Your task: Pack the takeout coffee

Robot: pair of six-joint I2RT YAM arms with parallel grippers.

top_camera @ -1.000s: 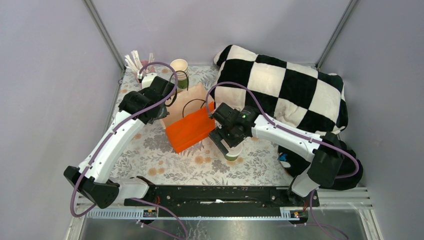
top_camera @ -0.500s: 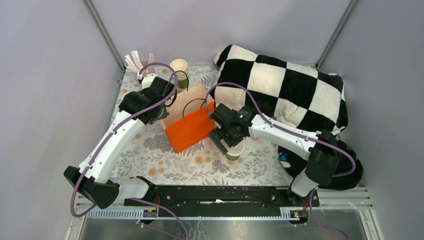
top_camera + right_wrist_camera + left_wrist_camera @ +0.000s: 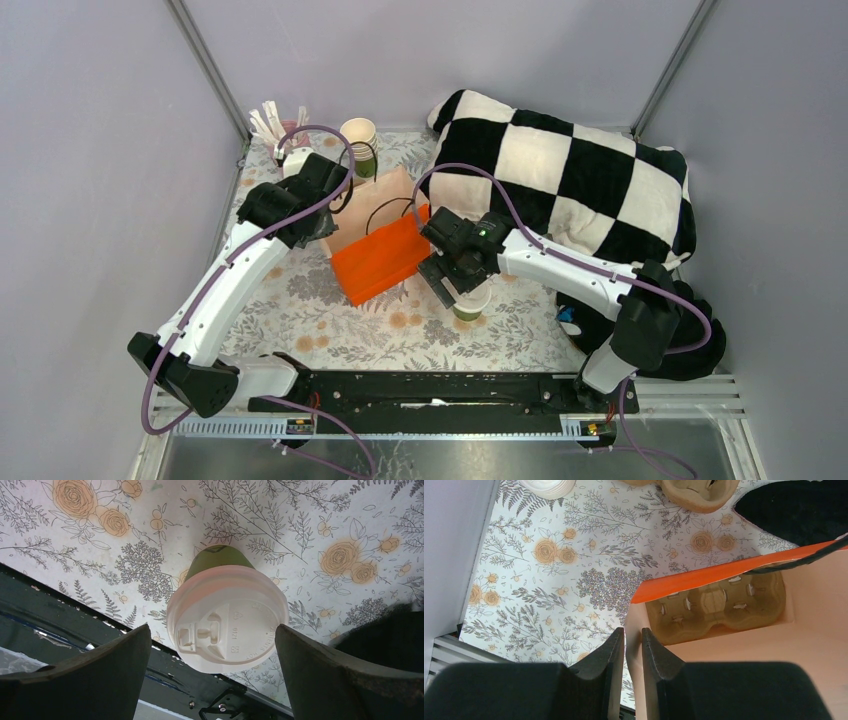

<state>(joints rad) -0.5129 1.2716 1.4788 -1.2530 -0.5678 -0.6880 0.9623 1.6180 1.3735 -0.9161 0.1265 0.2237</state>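
Note:
The takeout coffee, a green paper cup with a white lid, stands upright on the floral table just right of the orange paper bag. My right gripper hovers over it, open wide, one finger on each side of the lid and neither touching. My left gripper is shut on the bag's peach-coloured side wall at its rim, holding the mouth open. A brown pulp cup carrier lies at the bottom of the bag.
A black-and-white checkered pillow fills the back right. A stack of lidless cups and stirrers stand behind the bag. A loose white lid and another pulp carrier lie near it. Dark cloth lies at the right.
The right arm has edged slightly left, its gripper still open over the cup. The left arm and the bag have not moved.

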